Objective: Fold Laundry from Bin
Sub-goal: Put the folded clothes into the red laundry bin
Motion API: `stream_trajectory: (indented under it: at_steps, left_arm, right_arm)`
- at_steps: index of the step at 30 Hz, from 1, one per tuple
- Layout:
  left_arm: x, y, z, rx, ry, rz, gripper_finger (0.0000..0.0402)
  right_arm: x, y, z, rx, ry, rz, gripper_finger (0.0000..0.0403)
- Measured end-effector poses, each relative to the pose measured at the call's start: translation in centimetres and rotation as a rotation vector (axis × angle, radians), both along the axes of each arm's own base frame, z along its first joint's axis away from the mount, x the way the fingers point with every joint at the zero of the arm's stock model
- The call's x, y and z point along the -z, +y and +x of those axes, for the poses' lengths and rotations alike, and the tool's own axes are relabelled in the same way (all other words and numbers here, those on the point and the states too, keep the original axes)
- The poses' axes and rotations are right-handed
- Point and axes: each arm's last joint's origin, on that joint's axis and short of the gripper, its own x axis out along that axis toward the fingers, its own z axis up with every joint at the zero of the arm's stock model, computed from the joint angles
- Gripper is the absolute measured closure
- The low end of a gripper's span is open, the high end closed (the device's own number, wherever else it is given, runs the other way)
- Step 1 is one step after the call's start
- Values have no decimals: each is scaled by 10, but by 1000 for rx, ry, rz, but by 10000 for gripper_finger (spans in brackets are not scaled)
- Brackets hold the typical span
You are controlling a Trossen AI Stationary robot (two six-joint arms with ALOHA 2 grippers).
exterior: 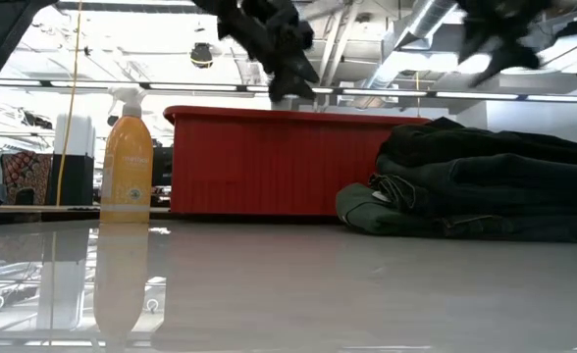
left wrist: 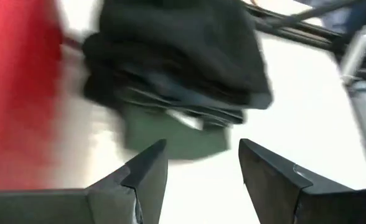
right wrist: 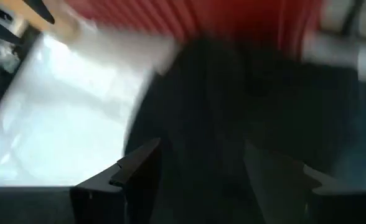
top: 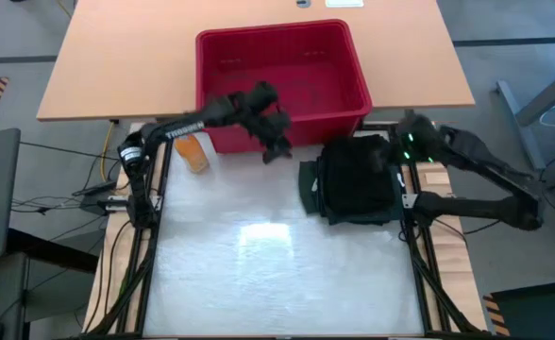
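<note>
A: What sits around the bin (top: 282, 80)?
B: The laundry (top: 355, 179), a folded dark stack, lies just beside its front right corner; an orange spray bottle (top: 193, 151) stands by its front left corner.
A: And the arms?
B: The left gripper (top: 276, 142) hovers at the bin's front wall, fingers spread, empty. The right gripper (exterior: 495, 44) hangs above the stack, fingers apart, holding nothing.

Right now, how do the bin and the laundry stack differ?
The bin is red, rigid and ribbed; the laundry stack is dark and soft. In the high view the bin looks empty, while the stack holds several folded garments, a green one at the bottom. The bin sits farther back; the stack lies at its front right corner, under the right gripper. Both rest on the table.
</note>
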Motion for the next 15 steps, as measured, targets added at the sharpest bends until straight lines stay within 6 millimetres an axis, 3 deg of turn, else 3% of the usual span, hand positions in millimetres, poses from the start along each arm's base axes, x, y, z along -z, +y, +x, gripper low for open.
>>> stream_trajectory:
  at_steps: [3,8,12,15]
  left_arm:
    - [36,-12,10,-10,-74,-157,216]
    - [89,-22,12,-148,-196,-404,214]
    - [122,-41,12,-262,-167,-398,204]
    - [133,-54,14,-364,-144,-336,190]
  right_arm:
    - [19,16,-16,62,66,113,148]
    - [49,22,-35,211,159,113,147]
    - [74,20,-45,324,213,141,147]
    - [92,17,-47,356,269,188,147]
